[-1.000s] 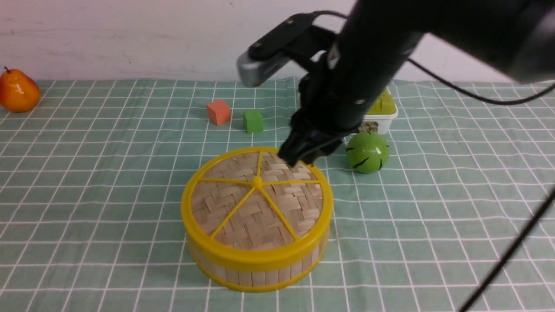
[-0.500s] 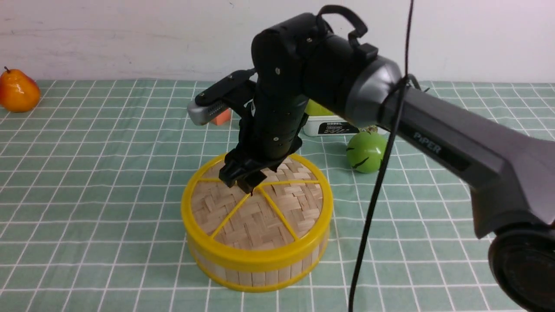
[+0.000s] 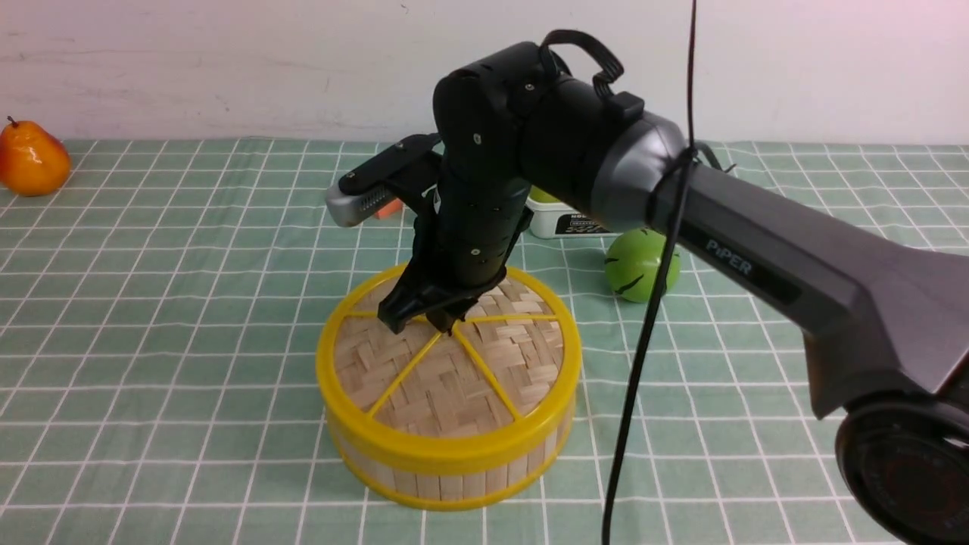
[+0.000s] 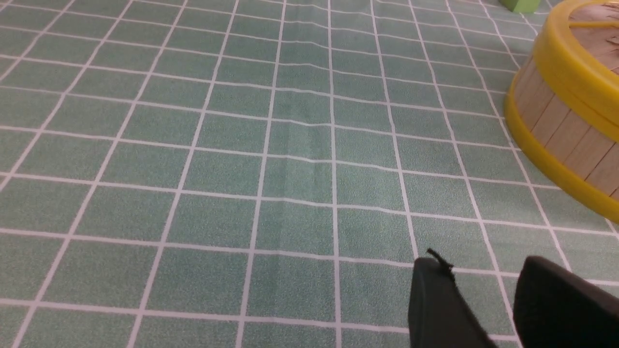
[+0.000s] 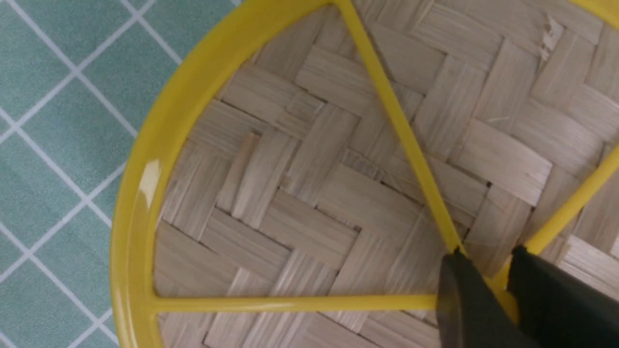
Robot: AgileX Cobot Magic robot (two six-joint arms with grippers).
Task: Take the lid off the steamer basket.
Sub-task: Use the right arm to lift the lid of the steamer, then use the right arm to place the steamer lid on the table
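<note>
The lid (image 3: 447,378), woven bamboo with a yellow rim and spokes, lies flat on the steamer basket (image 3: 454,481) in the middle of the green checked cloth. My right gripper (image 3: 428,322) points down at the lid's centre. In the right wrist view its two black fingers (image 5: 487,261) stand on either side of the yellow knob where the spokes meet, shut on it. The lid (image 5: 309,193) fills that view. My left gripper (image 4: 483,270) hovers open over bare cloth, with the basket's slat wall (image 4: 556,125) off to one side.
An orange pear (image 3: 30,160) sits at the far left. A green ball (image 3: 642,265) and a white box (image 3: 564,219) lie behind the basket on the right. An orange cube (image 3: 387,210) peeks out behind the arm. A black cable (image 3: 643,341) hangs in front.
My right gripper moved from the lid's far rim to its centre, then closed a little around the knob. The lid still rests on the basket.
</note>
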